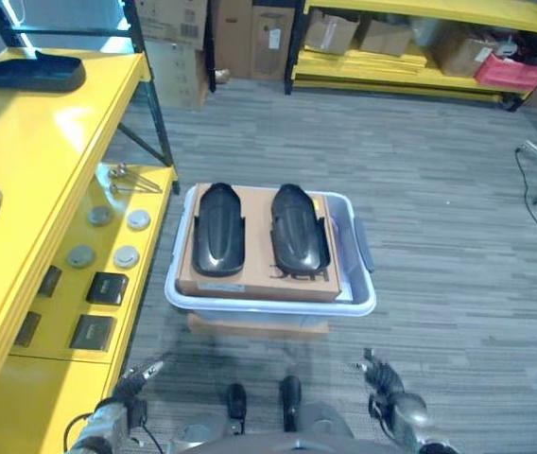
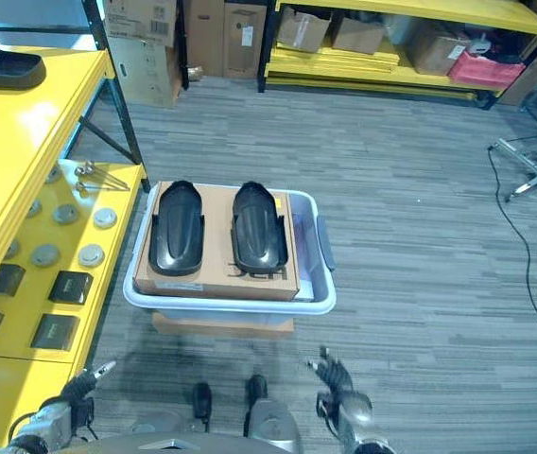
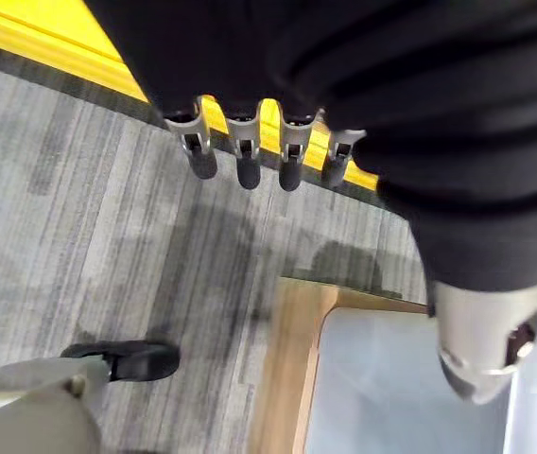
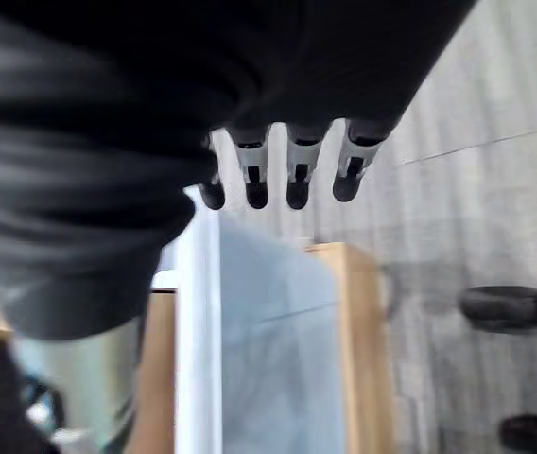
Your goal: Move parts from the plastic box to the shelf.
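Your left hand (image 1: 127, 386) and right hand (image 1: 387, 383) hang open, empty, before the plastic box (image 1: 361, 284) holding two black parts (image 1: 219, 230)

Dark print on front edge of cardboard sheet (image 1: 259, 274) in plastic box (image 1: 358, 293): not legible. No other readable text.
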You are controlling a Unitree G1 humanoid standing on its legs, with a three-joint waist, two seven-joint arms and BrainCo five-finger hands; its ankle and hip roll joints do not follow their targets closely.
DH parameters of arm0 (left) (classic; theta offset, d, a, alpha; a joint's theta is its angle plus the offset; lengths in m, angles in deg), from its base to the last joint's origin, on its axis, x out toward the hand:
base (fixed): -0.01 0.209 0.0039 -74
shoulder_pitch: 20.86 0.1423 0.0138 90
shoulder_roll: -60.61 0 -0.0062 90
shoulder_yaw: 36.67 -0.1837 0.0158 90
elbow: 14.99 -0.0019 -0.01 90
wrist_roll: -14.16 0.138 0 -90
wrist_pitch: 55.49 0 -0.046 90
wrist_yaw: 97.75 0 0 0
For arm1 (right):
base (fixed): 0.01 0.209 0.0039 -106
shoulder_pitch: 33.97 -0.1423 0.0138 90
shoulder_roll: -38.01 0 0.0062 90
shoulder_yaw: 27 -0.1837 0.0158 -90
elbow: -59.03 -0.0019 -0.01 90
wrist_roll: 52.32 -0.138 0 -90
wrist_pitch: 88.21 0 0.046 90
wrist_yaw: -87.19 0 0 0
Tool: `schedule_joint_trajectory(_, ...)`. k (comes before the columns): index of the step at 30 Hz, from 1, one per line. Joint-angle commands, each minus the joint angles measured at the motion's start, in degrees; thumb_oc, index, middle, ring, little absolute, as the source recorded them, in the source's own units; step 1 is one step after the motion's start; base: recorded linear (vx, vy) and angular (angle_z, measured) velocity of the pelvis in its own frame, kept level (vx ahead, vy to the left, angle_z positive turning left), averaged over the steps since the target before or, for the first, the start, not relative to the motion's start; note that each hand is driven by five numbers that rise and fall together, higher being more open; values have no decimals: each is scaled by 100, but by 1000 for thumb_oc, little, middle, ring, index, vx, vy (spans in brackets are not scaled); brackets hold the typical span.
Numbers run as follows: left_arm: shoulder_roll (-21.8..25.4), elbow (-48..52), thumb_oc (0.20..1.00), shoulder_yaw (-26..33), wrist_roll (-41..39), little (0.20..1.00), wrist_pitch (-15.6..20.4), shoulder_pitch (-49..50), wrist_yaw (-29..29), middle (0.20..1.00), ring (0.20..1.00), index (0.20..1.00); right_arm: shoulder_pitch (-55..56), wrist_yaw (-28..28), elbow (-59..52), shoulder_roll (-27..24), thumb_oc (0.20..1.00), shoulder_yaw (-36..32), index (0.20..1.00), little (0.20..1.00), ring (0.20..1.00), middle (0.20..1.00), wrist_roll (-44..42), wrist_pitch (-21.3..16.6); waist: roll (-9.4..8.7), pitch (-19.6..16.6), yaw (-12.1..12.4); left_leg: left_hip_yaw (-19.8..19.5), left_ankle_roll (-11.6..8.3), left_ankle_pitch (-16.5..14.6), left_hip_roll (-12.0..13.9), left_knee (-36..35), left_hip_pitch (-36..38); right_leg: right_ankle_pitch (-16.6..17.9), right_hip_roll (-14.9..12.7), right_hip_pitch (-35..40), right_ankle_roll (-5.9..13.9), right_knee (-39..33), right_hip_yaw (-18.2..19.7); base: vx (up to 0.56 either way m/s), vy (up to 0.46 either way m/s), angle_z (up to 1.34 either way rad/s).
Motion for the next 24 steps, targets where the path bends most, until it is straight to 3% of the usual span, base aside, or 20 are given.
schedule_joint_trajectory(1, -214, 8, 1000, 84, 144, 1000, -29, -18, 57, 1000, 1000, 1000, -126, -521, -1128, -700, 1000, 151, 1000, 1000, 1000, 1000, 223, -83, -45, 45, -67, 214, -179, -277, 531, 230, -149, 257, 57, 156, 14, -213, 101, 112, -12, 23)
schedule_joint_trajectory(2, -254, -19, 1000, 111, 190, 1000, -8, 92, 39, 1000, 1000, 1000, -118, -638, -1755, -771, 1000, 76, 1000, 1000, 1000, 1000, 412, -155, -60, 52, -100, 259, -170, -292, 536, 220, -135, 252, 62, 156, 7, -221, 101, 80, -4, 8)
schedule_joint_trajectory(5, -301, 12, 1000, 236, 231, 1000, -64, 240, 2, 1000, 1000, 1000, -77, -711, -2869, -940, 1000, -130, 1000, 1000, 1000, 1000, 520, 210, -69, 80, -158, 335, -130, -355, 523, 260, -139, 206, 73, 109, 4, -160, 118, 92, 8, -4)
schedule_joint_trajectory(8, -328, -37, 1000, 214, 334, 1000, -35, 327, -23, 1000, 1000, 1000, -219, -778, -3226, -1176, 1000, -225, 1000, 1000, 1000, 1000, 617, 372, -77, 134, -146, 357, -106, -406, 508, 342, -180, 186, 55, 46, 2, -95, 110, 91, 5, -7)
schedule_joint_trajectory(13, -243, -139, 1000, -108, 381, 1000, 157, 205, -98, 1000, 1000, 1000, -1158, -1000, -2693, -1680, 1000, -112, 1000, 1000, 1000, 1000, 408, 686, -51, 355, 69, 258, -131, -371, 502, 399, -409, 187, -3, -120, 4, -42, 28, 10, -7, 0)
schedule_joint_trajectory(15, -97, -129, 1000, -318, 257, 1000, 255, -58, -219, 1000, 1000, 1000, -2095, -1082, -2082, -1929, 1000, 136, 1000, 1000, 1000, 1000, 580, 993, -13, 549, 224, 168, -163, -322, 489, 419, -624, 195, -35, -264, -2, -39, -21, -141, -30, 6)
schedule_joint_trajectory(16, 2, -70, 1000, -452, 201, 1000, 319, -301, -305, 1000, 1000, 1000, -2777, -1217, -1555, -2186, 1000, 414, 1000, 1000, 1000, 1000, 854, 988, 25, 729, 327, 96, -179, -273, 475, 452, -831, 210, -52, -404, -13, -28, -62, -198, -33, 10)
schedule_joint_trajectory(24, 155, 348, 1000, -1007, -28, 1000, 346, -961, -413, 1000, 1000, 1000, -4656, -1374, -573, -2849, 1000, 1118, 1000, 1000, 1000, 1000, 368, 1039, 231, 1334, 572, -163, -229, -49, 444, 558, -1570, 158, -92, -1055, -78, 260, -264, -139, 5, 27)
